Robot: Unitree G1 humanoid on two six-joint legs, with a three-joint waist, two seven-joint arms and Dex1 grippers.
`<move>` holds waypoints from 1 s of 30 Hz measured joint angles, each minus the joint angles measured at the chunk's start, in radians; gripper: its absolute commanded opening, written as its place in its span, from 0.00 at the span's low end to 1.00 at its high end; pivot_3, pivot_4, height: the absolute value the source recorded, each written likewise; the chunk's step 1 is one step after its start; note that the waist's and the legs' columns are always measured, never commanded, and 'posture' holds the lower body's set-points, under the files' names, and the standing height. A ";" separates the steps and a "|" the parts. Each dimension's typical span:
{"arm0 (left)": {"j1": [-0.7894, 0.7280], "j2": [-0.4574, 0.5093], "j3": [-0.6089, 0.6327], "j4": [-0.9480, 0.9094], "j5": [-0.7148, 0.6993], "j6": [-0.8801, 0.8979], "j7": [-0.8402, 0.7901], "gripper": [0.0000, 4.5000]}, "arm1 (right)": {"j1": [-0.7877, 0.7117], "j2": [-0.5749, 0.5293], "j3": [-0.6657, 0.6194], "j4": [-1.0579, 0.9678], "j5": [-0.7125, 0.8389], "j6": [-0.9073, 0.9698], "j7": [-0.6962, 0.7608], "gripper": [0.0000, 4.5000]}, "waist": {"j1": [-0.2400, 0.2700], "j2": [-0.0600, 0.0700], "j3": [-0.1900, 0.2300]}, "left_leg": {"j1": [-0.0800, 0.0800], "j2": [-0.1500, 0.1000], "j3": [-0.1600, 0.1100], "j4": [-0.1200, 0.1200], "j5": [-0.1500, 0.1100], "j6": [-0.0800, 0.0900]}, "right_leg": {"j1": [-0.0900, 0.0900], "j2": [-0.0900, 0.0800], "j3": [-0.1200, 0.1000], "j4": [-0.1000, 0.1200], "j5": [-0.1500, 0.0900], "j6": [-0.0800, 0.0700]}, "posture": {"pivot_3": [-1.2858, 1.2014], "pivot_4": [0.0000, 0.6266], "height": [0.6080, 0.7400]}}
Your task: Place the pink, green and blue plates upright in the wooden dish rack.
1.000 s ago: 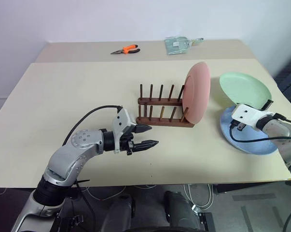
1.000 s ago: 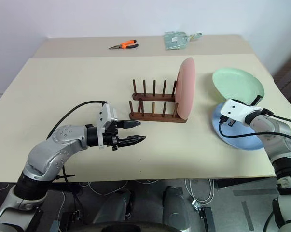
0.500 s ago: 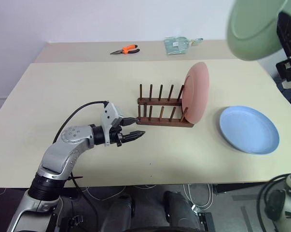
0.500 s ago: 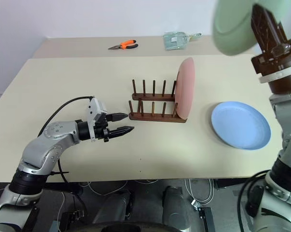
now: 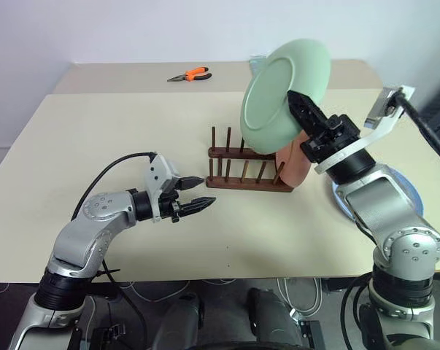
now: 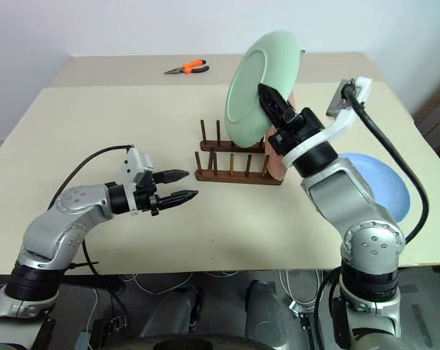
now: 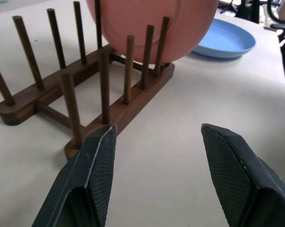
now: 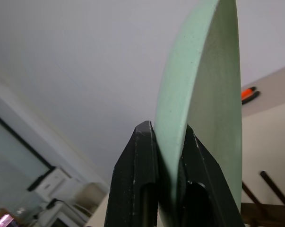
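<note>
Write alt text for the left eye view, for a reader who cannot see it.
The right gripper holds the green plate by its rim, tilted in the air above the wooden dish rack, where the pink plate stands at one end. The open left gripper hovers near the rack's other end; the blue plate lies on the table.

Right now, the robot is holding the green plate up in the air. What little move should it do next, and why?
Probably lower the green plate into a free slot of the rack, beside the pink plate. The right gripper pinches it by the rim, nearly upright, above the rack. The pink plate already stands at one end, the other slots are free, and the open left gripper waits near the other end.
</note>
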 measured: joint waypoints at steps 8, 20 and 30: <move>-0.001 -0.001 0.000 -0.006 -0.004 0.018 0.005 0.65 | -0.002 -0.007 0.040 0.033 -0.097 0.065 -0.042 0.02 | 0.000 0.000 0.000 | 0.000 0.000 0.000 0.000 0.000 0.000 | 0.000 0.000 0.000 0.000 0.000 0.000 | 0.52 0.24 1.00; -0.006 -0.012 -0.001 -0.006 -0.004 0.020 0.011 0.65 | -0.119 -0.213 0.085 0.016 -0.352 0.159 0.151 0.84 | 0.001 0.000 0.000 | -0.001 0.000 0.000 0.000 0.000 0.000 | 0.000 0.000 -0.001 -0.001 0.000 0.000 | 0.52 0.24 1.00; -0.023 -0.031 -0.013 0.003 -0.003 0.019 0.000 0.65 | 0.130 -0.518 -0.402 0.237 -0.483 0.144 0.530 0.99 | 0.027 -0.006 -0.001 | -0.001 0.000 0.001 0.000 -0.001 0.001 | 0.003 0.000 -0.002 -0.003 -0.001 0.000 | 0.52 0.24 1.00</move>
